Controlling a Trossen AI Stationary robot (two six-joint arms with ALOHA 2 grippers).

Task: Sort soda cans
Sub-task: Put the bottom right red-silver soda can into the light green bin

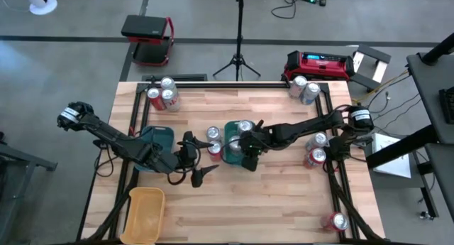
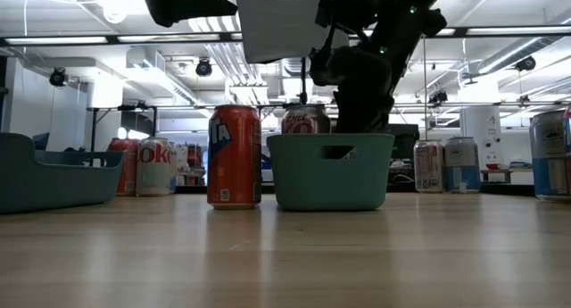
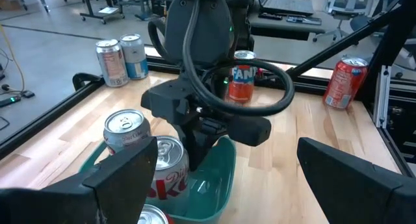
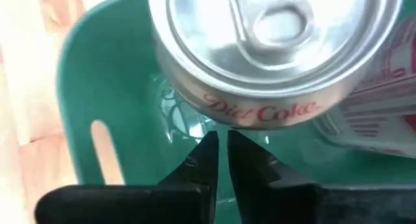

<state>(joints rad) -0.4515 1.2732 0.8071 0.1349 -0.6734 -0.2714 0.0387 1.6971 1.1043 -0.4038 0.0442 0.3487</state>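
Note:
A teal bin stands mid-table with a silver Diet Coke can upright in it. My right gripper reaches down into this bin beside the can, fingers shut with nothing between them; it also shows in the left wrist view. My left gripper hovers open just left of the bin, pointing at it, its fingers wide apart. An orange Fanta can and a silver can stand on the table by the bin's left side.
A second teal bin sits at the left and a yellow tray at the near left. Can groups stand at the far left, far right and right edge. One can is near right.

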